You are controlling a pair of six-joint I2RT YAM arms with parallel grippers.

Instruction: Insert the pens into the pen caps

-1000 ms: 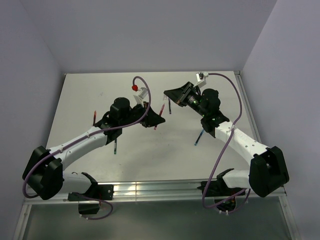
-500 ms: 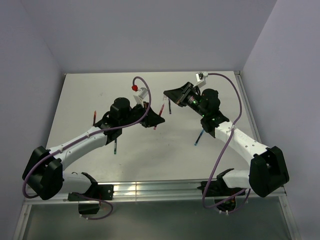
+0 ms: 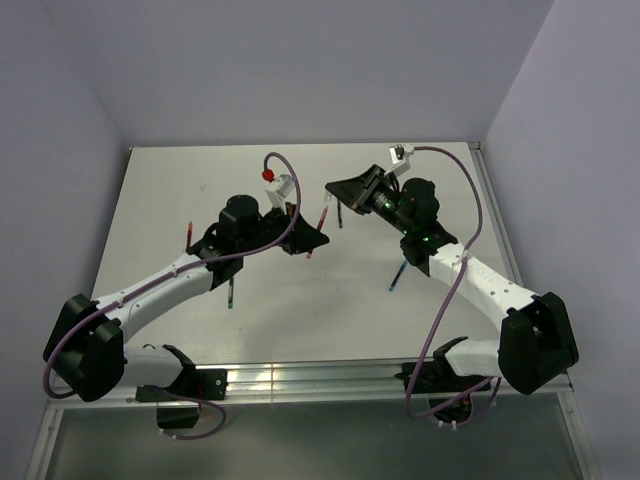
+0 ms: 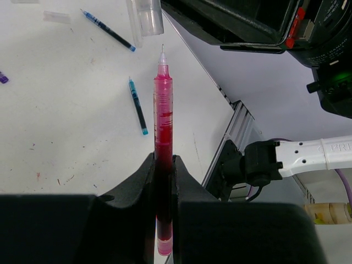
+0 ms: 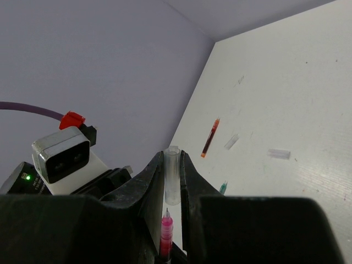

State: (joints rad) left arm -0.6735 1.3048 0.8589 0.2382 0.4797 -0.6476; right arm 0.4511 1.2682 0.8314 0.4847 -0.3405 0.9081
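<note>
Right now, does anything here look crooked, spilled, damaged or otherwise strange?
Nothing looks spilled or damaged. One small oddity: in the left wrist view, the needle tip of the red translucent pen held by the left hand points at the right edge of the clear tube cap in the right hand, not its centre.

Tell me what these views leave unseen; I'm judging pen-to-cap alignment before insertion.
- Left wrist: the cap above the red pen is cut off by the top edge.
- Right wrist: the red pen's barrel is hidden between the fingers of the left end effector.
- Top external: the gap between pen tip and cap is too small to read.
</note>
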